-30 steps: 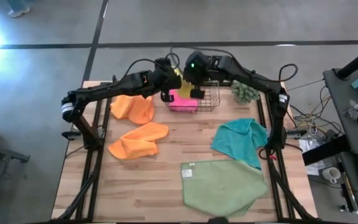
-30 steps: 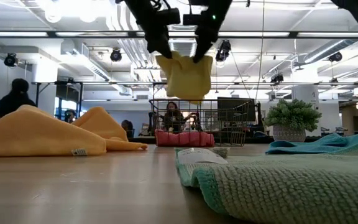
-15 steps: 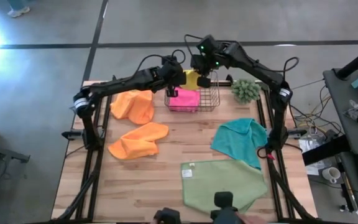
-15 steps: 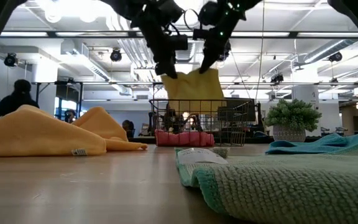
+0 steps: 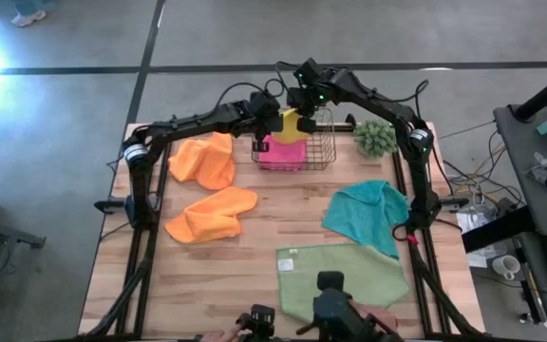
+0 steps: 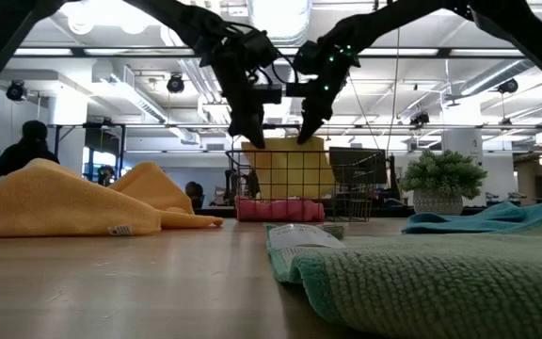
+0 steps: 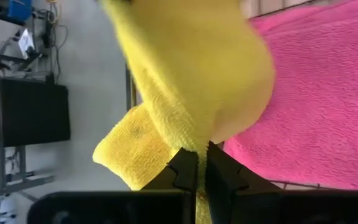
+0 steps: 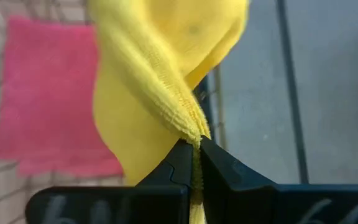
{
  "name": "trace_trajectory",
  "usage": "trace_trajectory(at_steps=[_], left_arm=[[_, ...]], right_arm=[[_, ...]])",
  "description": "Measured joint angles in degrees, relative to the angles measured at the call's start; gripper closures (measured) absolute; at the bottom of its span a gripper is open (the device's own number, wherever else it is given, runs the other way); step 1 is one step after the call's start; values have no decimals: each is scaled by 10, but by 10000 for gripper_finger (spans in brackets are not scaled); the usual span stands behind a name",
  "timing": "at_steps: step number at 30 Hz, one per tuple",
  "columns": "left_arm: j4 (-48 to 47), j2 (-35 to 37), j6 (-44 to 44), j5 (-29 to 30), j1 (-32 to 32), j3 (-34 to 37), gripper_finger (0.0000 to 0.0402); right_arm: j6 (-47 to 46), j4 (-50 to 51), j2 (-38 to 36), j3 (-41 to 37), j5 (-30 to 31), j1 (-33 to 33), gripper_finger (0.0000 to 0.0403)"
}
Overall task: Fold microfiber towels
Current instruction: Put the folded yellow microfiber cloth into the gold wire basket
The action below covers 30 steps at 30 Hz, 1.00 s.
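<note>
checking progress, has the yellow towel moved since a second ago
Yes. In the low view the yellow towel, pinched by both grippers, came down toward the wire basket.

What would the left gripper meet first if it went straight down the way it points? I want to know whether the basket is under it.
Probably the pink towel in the wire basket; the left gripper holds the yellow towel above it.

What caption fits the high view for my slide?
Both grippers, left and right, pinch the yellow towel over the wire basket holding the pink towel.
</note>
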<state>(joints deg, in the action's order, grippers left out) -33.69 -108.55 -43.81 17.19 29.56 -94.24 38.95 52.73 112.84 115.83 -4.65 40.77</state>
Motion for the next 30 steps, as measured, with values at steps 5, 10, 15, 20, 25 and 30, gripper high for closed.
trace_trajectory(at_steps=[5,10,15,20,25,30], left_arm=[[-44,1,3,-13,0,-1,401],[0,11,-27,22,11,0,401],[-2,12,-31,29,19,-38,401],[-56,12,-10,14,19,-69,401],[-94,10,16,-50,18,-58,401],[-93,-6,15,-47,20,-57,401]], right_arm=[[14,-15,7,-3,-11,6,394],[17,-52,7,-8,2,9,394],[37,-92,2,-7,48,9,394],[57,-62,-2,-4,41,8,394],[96,-77,-1,-39,32,6,394],[107,-124,-1,-63,54,6,394]])
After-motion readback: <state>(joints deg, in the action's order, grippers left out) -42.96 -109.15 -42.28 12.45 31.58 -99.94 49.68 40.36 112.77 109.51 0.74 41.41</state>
